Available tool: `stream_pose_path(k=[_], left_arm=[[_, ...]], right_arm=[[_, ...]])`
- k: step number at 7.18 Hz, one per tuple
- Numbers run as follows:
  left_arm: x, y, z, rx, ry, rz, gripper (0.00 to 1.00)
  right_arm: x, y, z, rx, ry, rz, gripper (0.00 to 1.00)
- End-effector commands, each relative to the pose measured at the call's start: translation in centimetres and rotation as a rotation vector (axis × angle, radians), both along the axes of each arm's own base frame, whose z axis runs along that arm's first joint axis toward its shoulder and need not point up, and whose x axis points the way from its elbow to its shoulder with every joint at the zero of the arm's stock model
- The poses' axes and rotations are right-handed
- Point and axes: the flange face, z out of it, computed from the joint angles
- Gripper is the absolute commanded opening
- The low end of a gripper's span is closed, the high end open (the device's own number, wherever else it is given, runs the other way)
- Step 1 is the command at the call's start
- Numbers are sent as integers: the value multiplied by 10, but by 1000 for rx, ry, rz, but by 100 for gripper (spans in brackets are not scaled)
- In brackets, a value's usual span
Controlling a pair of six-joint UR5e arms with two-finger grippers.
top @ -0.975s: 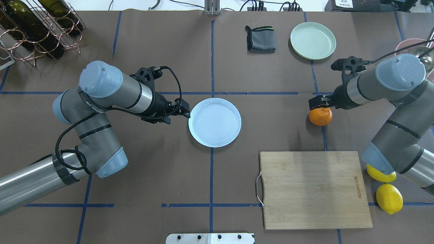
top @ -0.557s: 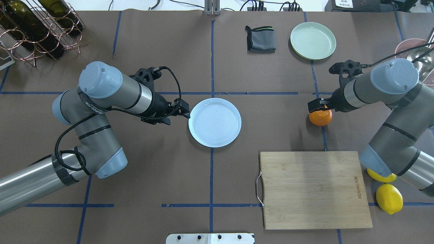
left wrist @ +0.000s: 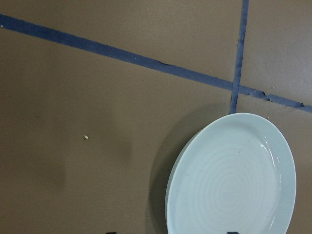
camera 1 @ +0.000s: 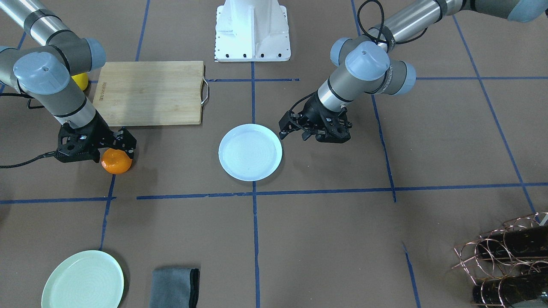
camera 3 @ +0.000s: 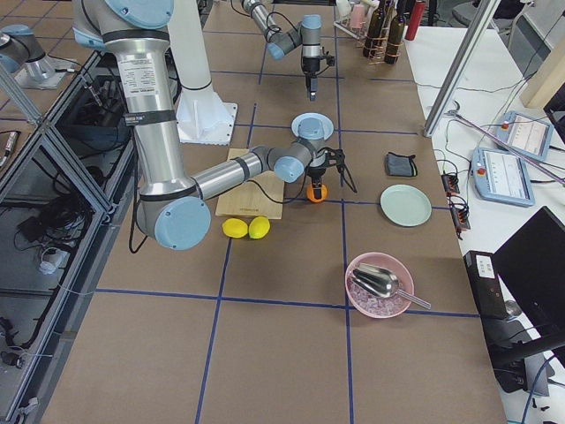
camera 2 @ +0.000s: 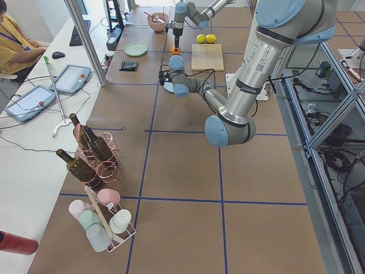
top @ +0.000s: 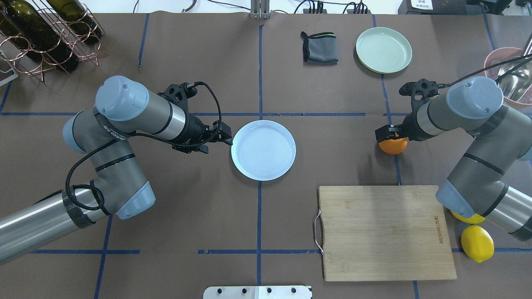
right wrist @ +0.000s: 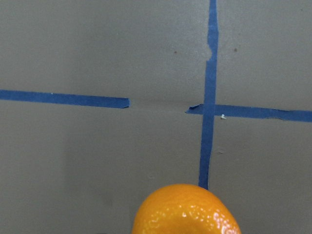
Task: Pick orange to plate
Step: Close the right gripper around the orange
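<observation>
Brown counter (top: 187, 216): right pincer (top: 388, 133) over orange (top: 394, 147), aligned to grasp.
Opening is wide; left pincer (top: 226, 138), wide, parked beside plate (top: 263, 150), seemingly keeping path clear.

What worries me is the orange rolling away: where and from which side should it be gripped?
Grip the orange across its widest middle, fingers on opposite sides, coming straight down from above. It is round, rests free on the table with nothing beside it touching, and the right gripper hangs directly over it.
</observation>
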Motion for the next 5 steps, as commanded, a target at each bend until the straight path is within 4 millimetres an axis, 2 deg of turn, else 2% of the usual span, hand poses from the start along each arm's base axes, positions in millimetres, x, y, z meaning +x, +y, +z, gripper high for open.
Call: stream_pose_path(k=[1,3,4,5], left_arm=[[-3,1,-3,4,5,-2,80],[-7,6,2,3,4,1,80],[-8,6,4,2,3,1,80],[-8,6,3,3,4,1,80]], right_arm=[[-5,-2,14,-16,19,-2,100],[-9,-2,17,-21,23,-5,100],[-22,-14,6,-16,16,-6,100],[-23,-16,7,-17,16,-6,84]])
